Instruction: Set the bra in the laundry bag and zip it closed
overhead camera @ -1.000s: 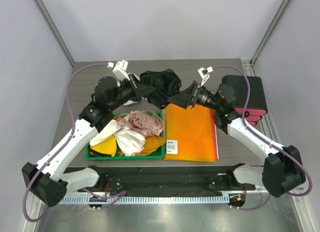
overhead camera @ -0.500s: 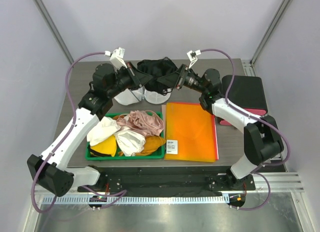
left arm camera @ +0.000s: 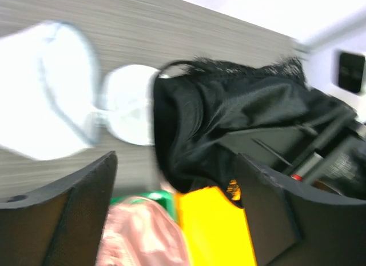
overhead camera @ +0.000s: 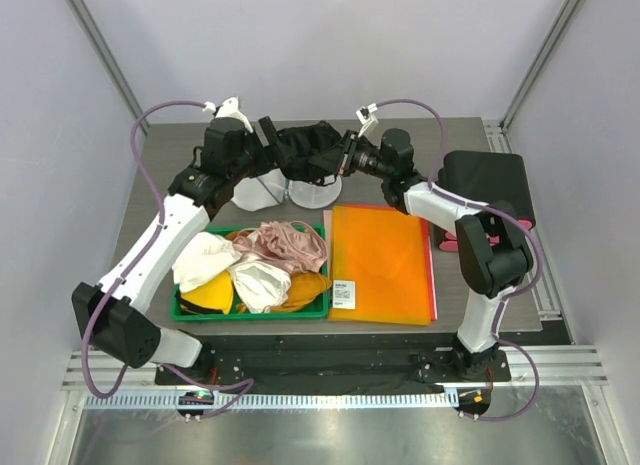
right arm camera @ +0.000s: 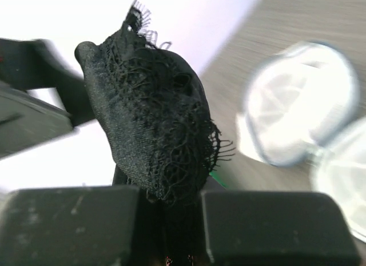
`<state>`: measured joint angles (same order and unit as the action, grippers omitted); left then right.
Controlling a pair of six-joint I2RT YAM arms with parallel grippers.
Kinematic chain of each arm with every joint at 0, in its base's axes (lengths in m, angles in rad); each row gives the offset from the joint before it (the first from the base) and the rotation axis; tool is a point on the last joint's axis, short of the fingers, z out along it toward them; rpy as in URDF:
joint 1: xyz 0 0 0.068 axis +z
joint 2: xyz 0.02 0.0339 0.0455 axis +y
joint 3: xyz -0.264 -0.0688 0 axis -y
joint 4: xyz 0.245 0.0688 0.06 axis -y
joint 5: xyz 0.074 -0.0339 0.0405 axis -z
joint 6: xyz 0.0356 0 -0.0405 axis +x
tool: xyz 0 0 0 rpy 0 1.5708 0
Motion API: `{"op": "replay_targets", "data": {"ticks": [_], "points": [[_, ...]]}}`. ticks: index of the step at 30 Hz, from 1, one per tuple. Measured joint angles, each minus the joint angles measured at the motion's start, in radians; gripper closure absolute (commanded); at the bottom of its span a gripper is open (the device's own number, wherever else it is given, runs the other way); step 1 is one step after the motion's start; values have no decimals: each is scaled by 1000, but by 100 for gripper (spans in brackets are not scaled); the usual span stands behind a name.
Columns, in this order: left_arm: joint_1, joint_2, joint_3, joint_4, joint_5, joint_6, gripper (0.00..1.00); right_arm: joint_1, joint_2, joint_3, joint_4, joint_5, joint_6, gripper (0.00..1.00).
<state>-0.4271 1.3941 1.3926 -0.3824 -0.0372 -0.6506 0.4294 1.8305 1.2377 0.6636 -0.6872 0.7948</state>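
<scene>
A dark wood-grain table (overhead camera: 460,135) sits inside pale grey walls (overhead camera: 330,45), with slanted metal posts (overhead camera: 100,40) at the back corners

At about 8 o'clock on the table is a green tray (overhead camera: 250,313) heaped with a pink lacy garment (overhead camera: 295,243), a white one (overhead camera: 255,282) and a yellow one (overhead camera: 210,297). An orange folder (overhead camera: 385,260) lies flat just right of the tray, toward 5 o'clock. A black case (overhead camera: 490,180) stands at 3 o'clock. Both arms reach in toward 12 o'clock, and the left forearm hides part of the laundry bag (overhead camera: 305,192), which lies open on the table as two white mesh rounds just beyond the tray

The bra (overhead camera: 312,150) hangs in the air above the bag, a bunched black lump with frayed lace edges and a satin sheen. The right gripper (right arm camera: 168,191) is pinched tight on its fabric from 3 o'clock. The left gripper (overhead camera: 268,147) stands at its 9 o'clock side with fingers spread wide, holding nothing
</scene>
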Motion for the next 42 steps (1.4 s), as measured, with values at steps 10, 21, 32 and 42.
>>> {"op": "replay_targets", "data": {"ticks": [10,21,32,42], "points": [[1,358,252,-169,-368,114,34,-6,162,76,-213,140,-154,99],[75,574,362,-258,-477,208,43,-6,240,116,-261,174,-191,99],[139,715,476,-258,-383,213,74,-6,240,157,-314,180,-172,99],[138,748,498,-252,-272,215,100,-6,240,249,-465,176,-195,99]]}}
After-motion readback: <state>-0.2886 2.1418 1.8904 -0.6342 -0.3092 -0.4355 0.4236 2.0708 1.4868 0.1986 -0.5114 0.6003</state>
